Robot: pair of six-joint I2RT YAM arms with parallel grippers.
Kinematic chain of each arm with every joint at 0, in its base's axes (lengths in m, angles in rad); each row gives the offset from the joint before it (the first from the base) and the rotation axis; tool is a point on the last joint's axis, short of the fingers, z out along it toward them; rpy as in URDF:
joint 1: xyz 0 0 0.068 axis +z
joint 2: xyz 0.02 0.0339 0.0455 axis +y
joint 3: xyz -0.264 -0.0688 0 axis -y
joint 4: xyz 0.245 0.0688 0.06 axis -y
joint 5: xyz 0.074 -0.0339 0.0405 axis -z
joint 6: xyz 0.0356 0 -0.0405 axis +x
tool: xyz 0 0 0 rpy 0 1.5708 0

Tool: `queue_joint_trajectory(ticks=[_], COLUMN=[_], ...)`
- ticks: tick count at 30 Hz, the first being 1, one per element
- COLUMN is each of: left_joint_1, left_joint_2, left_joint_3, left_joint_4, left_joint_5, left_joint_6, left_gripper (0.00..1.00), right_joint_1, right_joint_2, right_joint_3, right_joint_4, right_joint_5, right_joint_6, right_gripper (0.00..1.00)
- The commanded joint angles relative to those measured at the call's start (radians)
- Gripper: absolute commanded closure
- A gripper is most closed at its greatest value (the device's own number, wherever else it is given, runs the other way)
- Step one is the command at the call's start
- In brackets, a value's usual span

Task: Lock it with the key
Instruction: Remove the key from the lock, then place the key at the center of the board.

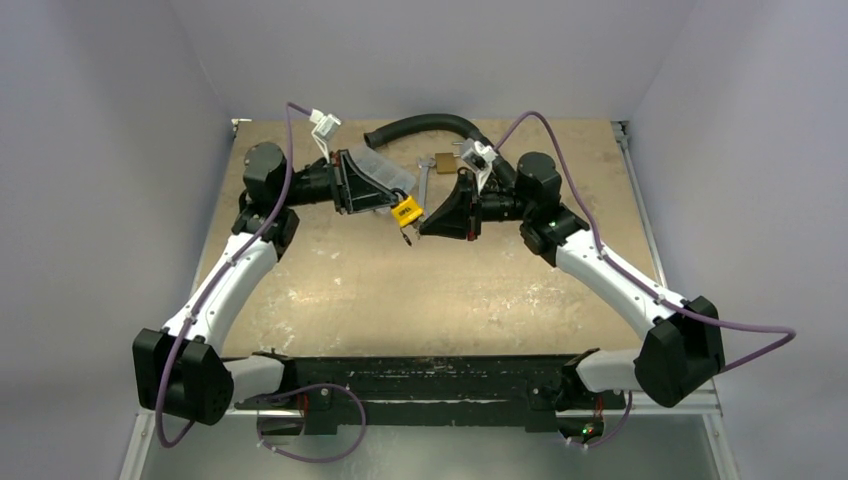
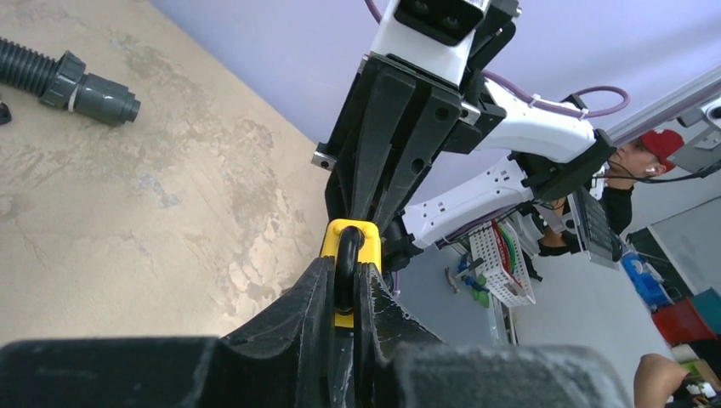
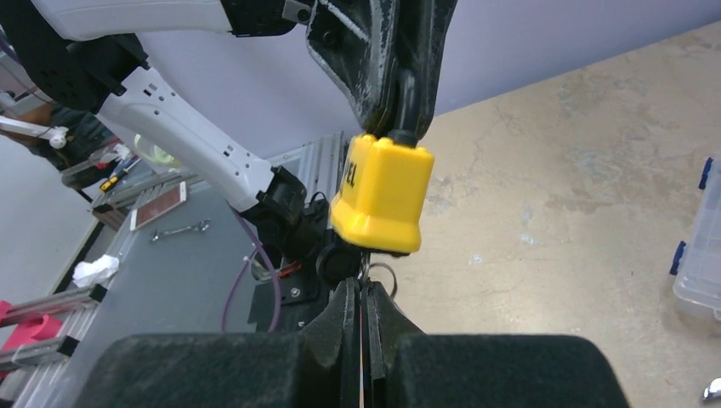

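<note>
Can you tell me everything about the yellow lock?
The yellow padlock has a chunky, plastic-looking body with rounded corners. There is bold black print on one side, only partly readable. Its dark shackle is pinched in the shut left pincer, so the lock is held in the air above the table. At the opposite end, the shut right pincer holds a thin metal key up to its base. How far the key is in cannot be seen.

The table (image 1: pixel 400 290) is a worn tan board with pale scuffs. Near its far edge lie a black corrugated hose (image 1: pixel 420 127), a clear plastic box (image 1: pixel 385 170) and a brass padlock (image 1: pixel 446 163) — a silvery metal piece (image 1: pixel 424 182) just beside it.
</note>
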Motion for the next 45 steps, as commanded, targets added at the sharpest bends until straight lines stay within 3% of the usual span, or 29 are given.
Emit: queue_joint_trajectory(ticks=[1,9,15,21,27,33,36,45], left_joint_1=[0.100,0.127,0.137,0.148,0.150,0.149,0.150,0.144], left_joint_2=[-0.021,-0.013,-0.016,-0.013,0.021,0.047,0.044,0.004], left_joint_3=[0.048,0.016,0.018,-0.006,-0.034,-0.061,-0.094,-0.155], left_joint_4=[0.237,0.360,0.349,0.359,0.490,0.516,0.474,0.334], left_joint_5=[-0.105,-0.100,-0.088,-0.074,-0.042,0.002,0.034,0.104], left_joint_6=[-0.106,-0.195,-0.190,-0.209,-0.377,-0.577,-0.639,-0.561], left_gripper=[1.00,1.00,1.00,1.00,1.00,1.00,1.00,1.00], right_joint_1=[-0.005,-0.006,-0.005,-0.002,0.004,0.009,0.011,0.014], right_joint_2=[-0.012,-0.007,-0.026,-0.033,-0.017,-0.052,-0.073,-0.107], right_joint_3=[-0.063,-0.063,-0.037,0.049,0.143,0.124,0.171,0.341], right_joint_4=[-0.125,-0.122,-0.125,-0.297,-0.497,-0.453,-0.519,-0.821], right_joint_5=[-0.086,-0.105,-0.099,-0.171,-0.120,-0.048,-0.044,0.091], right_joint_6=[-0.044,-0.043,-0.063,-0.275,-0.459,-0.469,-0.553,-0.952], right_gripper=[1.00,1.00,1.00,1.00,1.00,1.00,1.00,1.00])
